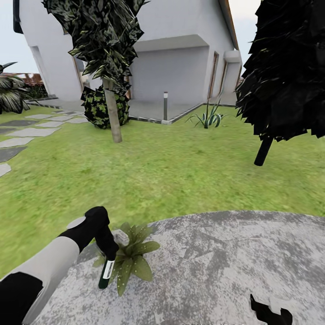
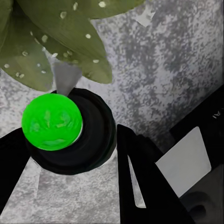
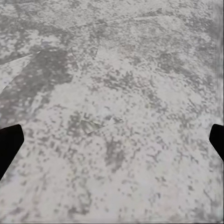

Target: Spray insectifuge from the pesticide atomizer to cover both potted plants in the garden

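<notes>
The spray bottle (image 1: 105, 271) is clamped in the left pincer (image 1: 107, 257), just beside a potted plant (image 1: 132, 259) on the paved patio (image 1: 234, 262). Spraying of this plant appears under way; full leaf coverage is needed next. The right pincer (image 3: 112, 140) is held apart, empty.

1 pesticide atomizer (image 1: 106, 271), 1 potted plant (image 1: 132, 259); 2 trees (image 1: 104, 49), 1 bollard (image 1: 165, 105)
</notes>
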### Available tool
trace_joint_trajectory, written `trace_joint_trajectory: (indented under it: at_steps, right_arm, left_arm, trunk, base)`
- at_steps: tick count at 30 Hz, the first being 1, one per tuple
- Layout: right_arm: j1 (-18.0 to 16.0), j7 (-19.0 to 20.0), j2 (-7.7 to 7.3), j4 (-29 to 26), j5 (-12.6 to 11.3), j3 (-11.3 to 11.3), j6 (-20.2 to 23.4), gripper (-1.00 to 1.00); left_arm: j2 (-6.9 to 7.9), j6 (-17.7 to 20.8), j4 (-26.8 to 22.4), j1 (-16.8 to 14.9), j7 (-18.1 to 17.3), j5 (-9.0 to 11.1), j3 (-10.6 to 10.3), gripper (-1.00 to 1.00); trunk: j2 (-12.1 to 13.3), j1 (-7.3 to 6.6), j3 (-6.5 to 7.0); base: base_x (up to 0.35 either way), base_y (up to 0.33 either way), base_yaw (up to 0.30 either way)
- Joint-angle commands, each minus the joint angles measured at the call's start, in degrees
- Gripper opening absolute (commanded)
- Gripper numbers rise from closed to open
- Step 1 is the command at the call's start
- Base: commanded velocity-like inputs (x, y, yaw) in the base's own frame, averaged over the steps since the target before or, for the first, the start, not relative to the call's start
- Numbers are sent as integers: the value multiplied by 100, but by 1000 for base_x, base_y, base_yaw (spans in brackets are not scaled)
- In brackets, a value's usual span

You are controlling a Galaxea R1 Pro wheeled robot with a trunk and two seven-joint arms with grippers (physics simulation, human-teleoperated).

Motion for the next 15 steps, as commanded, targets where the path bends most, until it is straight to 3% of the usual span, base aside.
trace_joint_trajectory:
  at_steps: [1,5,7,11,15]
  right_arm:
    - [-7,41,1,2,9,-49,-21,100]
    - [-6,41,1,1,9,-49,-21,100]
    - [-5,42,1,-3,9,-49,-21,100]
    - [-6,41,1,-3,9,-49,-21,100]
    - [-7,40,1,-4,9,-49,-21,100]
  left_arm:
    - [-45,42,-11,-100,-97,-41,-26,-100]
    - [-87,19,-4,-460,-473,-53,-47,-100]
    - [-88,17,15,-495,-519,-51,-103,-100]
    - [-52,-1,59,-434,-683,-41,-890,-100]
    - [-66,-9,60,-430,-752,-32,-1082,-100]
  trunk:
    - [-2,-1,-5]
    - [-2,-1,-5]
    - [-2,-1,-5]
    - [-2,-1,-5]
    - [-2,-1,-5]
  base:
    - [0,0,-144]
    - [0,0,-34]
    - [0,0,-3]
    - [0,0,0]
    - [0,0,0]
